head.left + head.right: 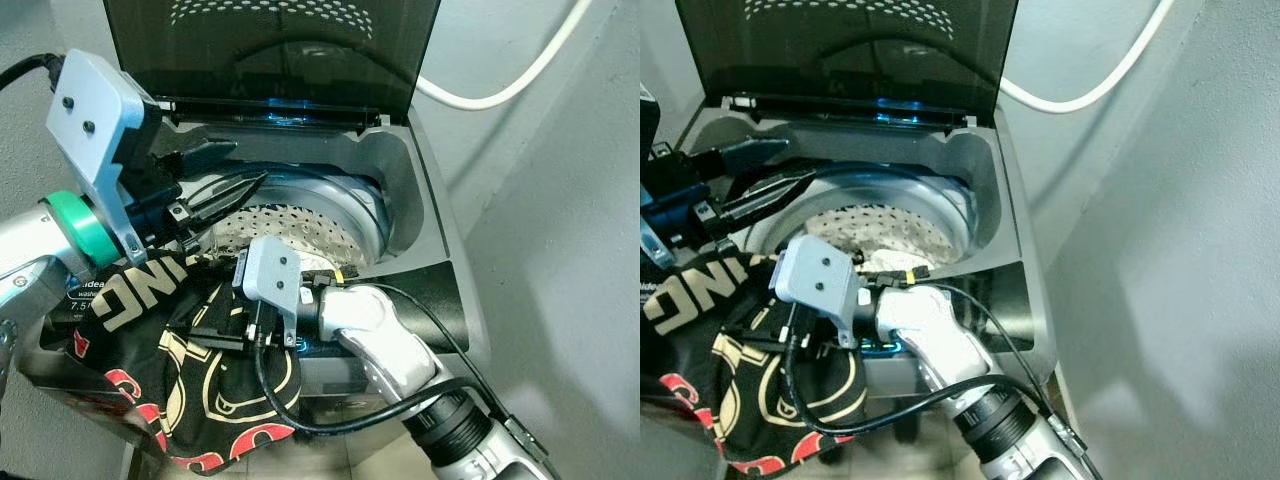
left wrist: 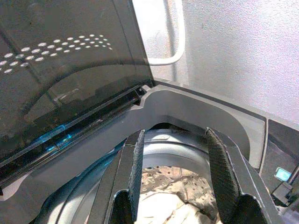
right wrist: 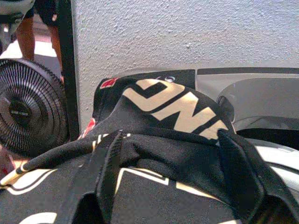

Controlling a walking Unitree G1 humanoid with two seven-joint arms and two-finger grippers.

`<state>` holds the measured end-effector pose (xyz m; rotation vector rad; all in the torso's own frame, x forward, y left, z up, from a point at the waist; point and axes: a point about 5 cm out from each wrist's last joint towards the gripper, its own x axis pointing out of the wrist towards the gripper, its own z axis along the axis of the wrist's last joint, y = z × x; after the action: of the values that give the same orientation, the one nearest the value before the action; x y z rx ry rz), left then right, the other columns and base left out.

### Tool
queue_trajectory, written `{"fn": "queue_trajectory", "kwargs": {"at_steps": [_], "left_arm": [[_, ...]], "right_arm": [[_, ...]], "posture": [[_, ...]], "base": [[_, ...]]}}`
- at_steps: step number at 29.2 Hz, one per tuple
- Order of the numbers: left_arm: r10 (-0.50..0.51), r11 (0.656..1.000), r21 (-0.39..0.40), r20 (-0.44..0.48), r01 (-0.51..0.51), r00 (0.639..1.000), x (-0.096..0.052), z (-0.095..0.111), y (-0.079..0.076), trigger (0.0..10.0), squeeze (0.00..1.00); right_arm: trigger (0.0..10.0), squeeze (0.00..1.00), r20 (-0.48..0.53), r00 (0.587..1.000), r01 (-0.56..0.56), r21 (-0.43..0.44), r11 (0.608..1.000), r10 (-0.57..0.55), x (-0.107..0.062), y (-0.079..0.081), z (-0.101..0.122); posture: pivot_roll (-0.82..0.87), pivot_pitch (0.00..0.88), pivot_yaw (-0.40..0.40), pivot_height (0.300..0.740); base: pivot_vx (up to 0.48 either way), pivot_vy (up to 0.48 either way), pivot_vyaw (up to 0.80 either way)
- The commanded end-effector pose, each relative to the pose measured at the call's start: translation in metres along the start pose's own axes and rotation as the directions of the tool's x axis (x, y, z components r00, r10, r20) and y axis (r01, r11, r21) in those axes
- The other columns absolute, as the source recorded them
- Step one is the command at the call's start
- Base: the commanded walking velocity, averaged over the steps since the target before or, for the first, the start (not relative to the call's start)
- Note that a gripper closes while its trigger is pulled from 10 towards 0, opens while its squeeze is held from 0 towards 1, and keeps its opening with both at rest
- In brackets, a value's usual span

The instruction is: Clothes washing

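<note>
drum mouth: open | front rim: black garment draped across

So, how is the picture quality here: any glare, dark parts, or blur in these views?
Left eye view: sharp; a blue light glows under the dark tinted washer lid. Left wrist view: the lid has a pattern of white dots, and the white wall is overexposed; the left gripper fingers stand open. Right wrist view: the right gripper fingers are slightly soft over the black printed garment.
</note>
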<state>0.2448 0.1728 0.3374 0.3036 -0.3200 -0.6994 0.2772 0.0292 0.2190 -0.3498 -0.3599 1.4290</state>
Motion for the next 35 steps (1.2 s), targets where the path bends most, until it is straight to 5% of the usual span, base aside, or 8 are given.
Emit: {"fn": "queue_trajectory", "kwargs": {"at_steps": [1,3,4,7,8,11,12,35], "left_arm": [[-0.016,1.0,0.009,0.003,0.016,1.0,0.001,0.0,-0.003,10.0,0.0],[-0.017,1.0,0.007,0.002,0.017,1.0,0.001,0.0,-0.003,10.0,0.0],[-0.017,1.0,0.007,0.001,0.017,1.0,0.001,-0.001,-0.003,10.0,0.0],[-0.018,1.0,0.006,0.0,0.018,1.0,0.001,-0.001,-0.003,10.0,0.0],[-0.018,1.0,0.005,-0.002,0.018,1.0,0.001,-0.002,-0.002,10.0,0.0],[-0.018,1.0,0.004,-0.002,0.018,1.0,0.001,-0.002,-0.002,10.0,0.0],[-0.017,1.0,0.004,-0.004,0.017,1.0,0.001,-0.002,-0.002,10.0,0.0],[-0.015,1.0,-0.003,-0.008,0.015,1.0,0.001,-0.004,-0.002,10.0,0.0]], "right_arm": [[10.0,1.0,-0.061,0.998,-0.03,0.006,1.0,0.03,-0.001,0.005,-0.009],[10.0,0.84,-0.09,0.995,-0.046,-0.003,0.999,0.045,-0.002,0.007,-0.011],[10.0,0.0,-0.112,0.992,-0.066,-0.014,0.998,0.064,-0.003,0.009,-0.014],[10.0,0.0,-0.13,0.989,-0.08,-0.013,0.997,0.077,-0.004,0.01,-0.016],[1.8,0.0,-0.152,0.984,-0.096,-0.009,0.995,0.094,-0.006,0.012,-0.02],[1.8,0.0,-0.166,0.981,-0.106,-0.006,0.994,0.104,-0.007,0.012,-0.022],[0.0,0.0,-0.174,0.979,-0.111,-0.003,0.994,0.109,-0.007,0.013,-0.024],[0.0,0.0,-0.156,0.979,0.122,-0.078,0.989,-0.133,-0.003,-0.009,-0.023]], "posture": [[0.24,0.11,-0.009,0.74],[0.24,0.11,-0.009,0.74],[0.24,0.111,-0.008,0.74],[0.24,0.112,-0.006,0.74],[0.24,0.112,-0.006,0.74],[0.24,0.112,-0.006,0.74],[0.24,0.112,-0.006,0.74],[0.24,0.116,-0.003,0.74]], "base": [[0.0,0.0,0.0],[0.0,0.0,0.0],[0.0,0.0,0.0],[0.0,0.0,0.0],[0.0,0.0,0.0],[0.0,0.0,0.0],[0.0,0.0,0.0],[0.0,0.0,0.0]]}}
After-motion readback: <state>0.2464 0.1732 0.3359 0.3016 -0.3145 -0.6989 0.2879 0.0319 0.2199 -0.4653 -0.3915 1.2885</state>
